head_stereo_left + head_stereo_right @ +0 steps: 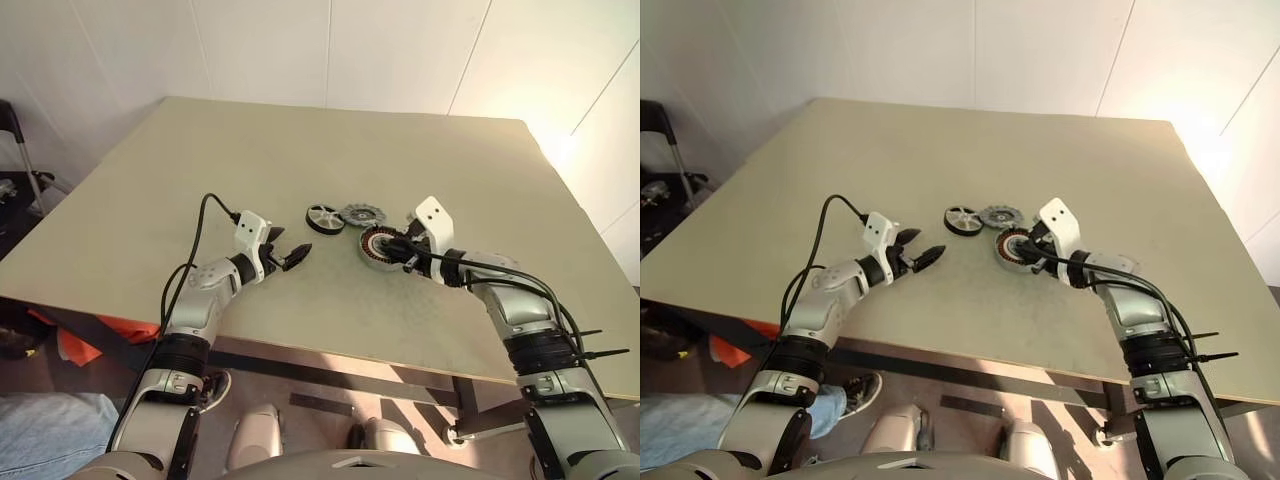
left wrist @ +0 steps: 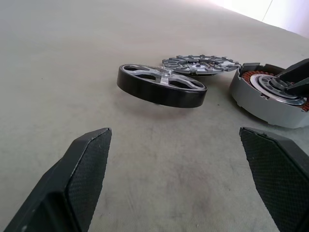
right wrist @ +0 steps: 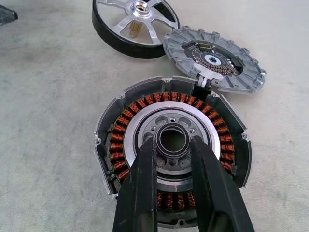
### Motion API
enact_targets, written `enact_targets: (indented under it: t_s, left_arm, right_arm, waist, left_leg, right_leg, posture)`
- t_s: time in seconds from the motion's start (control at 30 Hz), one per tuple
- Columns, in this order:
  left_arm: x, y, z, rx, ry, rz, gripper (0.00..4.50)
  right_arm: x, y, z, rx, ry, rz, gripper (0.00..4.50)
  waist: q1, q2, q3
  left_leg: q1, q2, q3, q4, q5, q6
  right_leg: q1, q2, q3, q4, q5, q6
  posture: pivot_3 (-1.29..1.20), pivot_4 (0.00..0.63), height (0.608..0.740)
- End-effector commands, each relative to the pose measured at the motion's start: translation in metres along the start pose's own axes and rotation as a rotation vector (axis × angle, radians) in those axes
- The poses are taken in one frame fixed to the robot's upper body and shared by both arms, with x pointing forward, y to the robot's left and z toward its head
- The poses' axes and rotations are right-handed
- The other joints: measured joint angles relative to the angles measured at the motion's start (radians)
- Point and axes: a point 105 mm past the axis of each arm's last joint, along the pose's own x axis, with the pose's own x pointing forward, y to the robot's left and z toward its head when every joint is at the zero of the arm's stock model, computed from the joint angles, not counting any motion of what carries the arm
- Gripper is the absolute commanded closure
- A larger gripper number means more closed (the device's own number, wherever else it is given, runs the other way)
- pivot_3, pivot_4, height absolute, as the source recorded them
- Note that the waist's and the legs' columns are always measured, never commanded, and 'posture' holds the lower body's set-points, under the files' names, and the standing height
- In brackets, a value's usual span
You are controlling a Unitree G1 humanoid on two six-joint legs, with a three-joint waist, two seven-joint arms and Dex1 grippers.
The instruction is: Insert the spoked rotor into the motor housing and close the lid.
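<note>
one spoked rotor [image 3: 135,24], one lid [image 3: 215,59], one motor housing [image 3: 171,164] on one table [image 1: 300,150]; left gripper [image 1: 287,256] released, right gripper [image 3: 174,145] nearly clenched at the housing's hub, grasp unclear.

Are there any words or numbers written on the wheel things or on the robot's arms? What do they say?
None: no word, number, label or sign can be read.
spoked rotor: bare black rim and pale spokes, no writing.
lid: small markings near its dark centre, too tiny to read.
motor housing: copper windings and metal only, no print.
table: plain, no signs.
</note>
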Motion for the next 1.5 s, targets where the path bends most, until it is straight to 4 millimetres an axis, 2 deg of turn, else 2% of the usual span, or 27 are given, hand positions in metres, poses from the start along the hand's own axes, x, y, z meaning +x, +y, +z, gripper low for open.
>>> enact_targets:
  t_s: [0.03, 0.13, 0.4, 0.53, 0.67, 0.87, 0.9, 1.0, 1.1, 1.3, 1.5]
  left_arm:
    - [0.002, 0.001, 0.013, 0.033, -0.037, -0.001, 0.00]
    - [0.002, 0.002, 0.013, 0.034, -0.037, 0.000, 0.00]
    - [0.002, 0.002, 0.011, 0.033, -0.033, 0.005, 0.00]
    - [0.002, 0.002, 0.011, 0.034, -0.034, 0.007, 0.00]
    - [0.002, 0.003, 0.010, 0.038, -0.033, 0.011, 0.00]
    - [0.001, 0.004, 0.010, 0.041, -0.032, 0.018, 0.00]
    - [0.001, 0.004, 0.010, 0.042, -0.032, 0.019, 0.00]
    - [0.002, 0.005, 0.010, 0.042, -0.031, 0.026, 0.00]
    - [0.002, 0.006, 0.009, 0.040, -0.029, 0.031, 0.00]
    - [0.006, 0.009, 0.008, 0.017, -0.021, 0.061, 0.00]
    - [0.010, 0.008, 0.006, -0.002, -0.021, 0.078, 0.00]
  right_arm:
    - [-0.005, -0.003, 0.006, -0.038, -0.015, -0.024, 2.44]
    - [-0.005, -0.005, 0.014, -0.047, -0.043, -0.034, 1.38]
    - [0.000, -0.008, 0.030, -0.032, -0.090, -0.045, 1.38]
    - [0.005, -0.016, 0.033, -0.007, -0.100, -0.091, 2.61]
    - [0.011, -0.020, 0.034, -0.011, -0.091, -0.115, 4.03]
    - [0.015, -0.015, 0.030, -0.002, -0.075, -0.100, 4.03]
    - [0.016, -0.013, 0.026, 0.006, -0.064, -0.095, 4.03]
    - [0.025, 0.005, -0.004, 0.028, 0.024, -0.052, 4.03]
    - [0.028, 0.007, -0.011, 0.043, 0.042, -0.066, 4.03]
    - [0.017, -0.015, 0.013, 0.024, -0.031, -0.130, 4.03]
    - [0.000, -0.020, 0.049, -0.019, -0.131, -0.130, 4.03]
  waist:
    - [-0.001, 0.000, 0.000]
    - [-0.002, 0.000, 0.000]
    - [-0.003, 0.000, 0.000]
    - [-0.003, 0.000, 0.000]
    - [-0.004, 0.000, 0.000]
    - [-0.005, 0.000, 0.000]
    - [-0.005, 0.000, 0.000]
    - [-0.004, 0.000, 0.000]
    - [-0.007, -0.001, 0.000]
    - [-0.006, -0.001, 0.000]
    - [-0.004, 0.000, 0.000]
  left_leg:
    - [0.000, 0.000, 0.000, 0.000, 0.000, 0.000]
    - [0.000, 0.000, 0.000, 0.000, 0.000, 0.000]
    - [0.000, 0.000, 0.000, 0.000, 0.000, 0.000]
    - [0.000, 0.000, 0.000, 0.000, 0.000, 0.000]
    - [0.000, 0.000, 0.000, -0.001, 0.000, 0.000]
    - [-0.001, 0.000, 0.000, -0.001, 0.000, 0.000]
    - [-0.001, 0.000, 0.000, -0.001, 0.000, 0.000]
    - [0.000, 0.000, 0.000, -0.001, 0.000, 0.000]
    - [0.002, 0.000, 0.000, -0.001, 0.000, 0.000]
    - [0.004, 0.000, 0.000, -0.001, 0.001, -0.002]
    - [0.000, 0.000, 0.000, -0.001, 0.000, -0.001]
  right_leg:
    - [0.000, 0.000, 0.000, 0.000, 0.000, 0.000]
    - [0.000, 0.000, 0.000, 0.000, 0.000, 0.000]
    - [-0.001, 0.000, 0.000, 0.000, 0.000, 0.000]
    - [-0.001, 0.000, 0.000, 0.000, 0.000, 0.000]
    - [-0.001, 0.000, 0.000, 0.000, 0.000, 0.000]
    - [-0.001, 0.000, 0.000, 0.000, 0.000, 0.000]
    - [-0.002, 0.000, 0.000, 0.000, 0.000, 0.000]
    - [-0.001, 0.000, 0.000, 0.000, 0.000, 0.000]
    - [0.001, 0.000, 0.000, 0.000, 0.000, 0.000]
    - [0.002, 0.000, 0.000, 0.000, -0.004, 0.007]
    - [-0.001, 0.000, 0.001, 0.000, 0.000, 0.000]
  posture:
    - [0.00, 0.000, 0.740]
    - [0.00, 0.000, 0.740]
    - [0.00, 0.000, 0.740]
    - [0.00, 0.000, 0.740]
    - [0.00, 0.000, 0.740]
    - [0.00, 0.000, 0.740]
    - [0.00, 0.000, 0.740]
    - [0.00, 0.000, 0.740]
    - [0.00, 0.000, 0.740]
    - [0.00, 0.000, 0.740]
    - [0.00, 0.000, 0.740]
